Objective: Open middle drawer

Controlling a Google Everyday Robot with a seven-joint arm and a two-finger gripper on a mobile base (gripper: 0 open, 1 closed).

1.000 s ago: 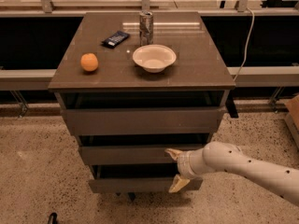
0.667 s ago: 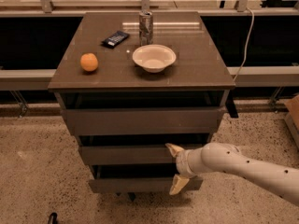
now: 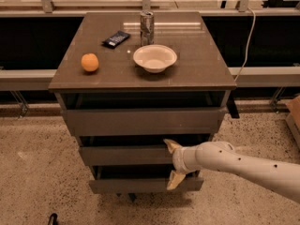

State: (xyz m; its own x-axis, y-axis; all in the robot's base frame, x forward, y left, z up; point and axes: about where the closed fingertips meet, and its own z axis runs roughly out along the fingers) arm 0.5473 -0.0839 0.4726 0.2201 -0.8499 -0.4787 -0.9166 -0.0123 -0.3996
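The gripper (image 3: 172, 163), jaws spread wide one above the other, brackets the right part of the middle drawer (image 3: 124, 155), whose front sits between the top drawer (image 3: 140, 121) and the lowest drawer (image 3: 136, 185). The middle drawer appears barely drawn out, if at all, so the pull itself is judged yet to be done. Beyond, the tabletop (image 3: 197, 55) carries a bowl (image 3: 154, 57) and an orange (image 3: 89, 62).

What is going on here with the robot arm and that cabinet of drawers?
A white robot arm reaches in from the right to the front of the cabinet. Its tool sits at the middle drawer, fingers spread, one at the front's top edge and one below it. The drawer is not pulled out far yet. An orange, a white bowl, a can and a dark packet sit on the cabinet top.
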